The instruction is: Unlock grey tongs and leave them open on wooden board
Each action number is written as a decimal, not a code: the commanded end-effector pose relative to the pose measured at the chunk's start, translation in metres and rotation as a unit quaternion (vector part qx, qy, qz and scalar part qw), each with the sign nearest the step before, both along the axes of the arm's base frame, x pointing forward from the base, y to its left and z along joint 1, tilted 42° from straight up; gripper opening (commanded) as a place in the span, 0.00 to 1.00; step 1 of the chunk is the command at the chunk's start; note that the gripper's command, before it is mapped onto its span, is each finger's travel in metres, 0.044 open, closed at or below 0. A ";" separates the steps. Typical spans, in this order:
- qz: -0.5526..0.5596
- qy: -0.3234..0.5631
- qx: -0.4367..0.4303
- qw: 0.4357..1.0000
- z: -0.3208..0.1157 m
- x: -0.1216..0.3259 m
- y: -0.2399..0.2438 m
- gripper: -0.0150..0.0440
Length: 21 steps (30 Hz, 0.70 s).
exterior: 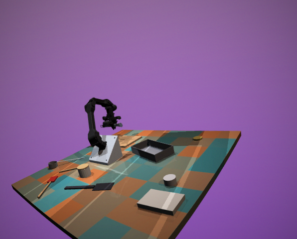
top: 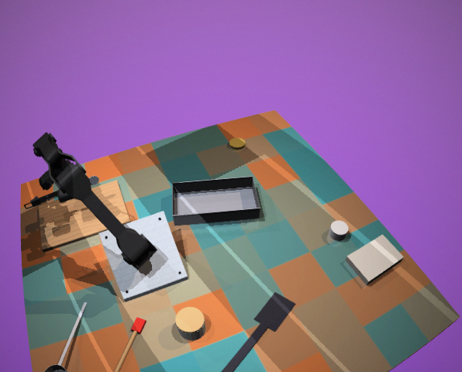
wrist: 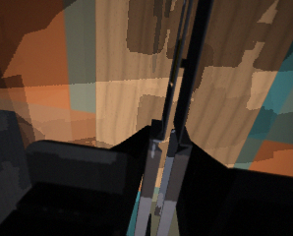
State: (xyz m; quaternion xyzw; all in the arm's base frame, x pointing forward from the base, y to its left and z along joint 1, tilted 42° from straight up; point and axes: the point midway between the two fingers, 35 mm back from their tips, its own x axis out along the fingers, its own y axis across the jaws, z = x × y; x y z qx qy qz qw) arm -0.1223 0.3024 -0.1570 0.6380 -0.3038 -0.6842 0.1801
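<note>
The grey tongs (top: pixel 43 199) (exterior: pixel 120 125) (wrist: pixel 192 74) are held in the air above the wooden board (top: pixel 112 193) (exterior: pixel 134 141) (wrist: pixel 114 59). They lie roughly level, with the ring end to the left and the grey tips to the right in the top and exterior views. Their two long arms run close together in the wrist view. My gripper (exterior: pixel 113 125) (wrist: pixel 160 133) points down and is shut on the tongs along their arms. The arm partly hides it in the top view. Whether the lock is released cannot be told. The roasting tin (top: pixel 215 220) (exterior: pixel 143 153) has nothing across it.
The arm's pale base plate (top: pixel 170 256) stands beside the board. A cream-topped cylinder (top: pixel 190 320), a red-headed spatula (top: pixel 138 325), a dark turner (top: pixel 274 312), a white cylinder (top: pixel 339 229), a pale block (top: pixel 374 258) and a yellow disc (top: pixel 237 142) lie farther off.
</note>
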 end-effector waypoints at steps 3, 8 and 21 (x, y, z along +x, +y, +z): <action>-0.004 0.001 -0.004 1.000 -0.009 -0.002 -0.009 0.00; -0.004 0.001 -0.004 1.000 -0.016 -0.003 -0.014 0.00; -0.004 0.001 -0.004 1.000 -0.032 -0.006 -0.028 0.00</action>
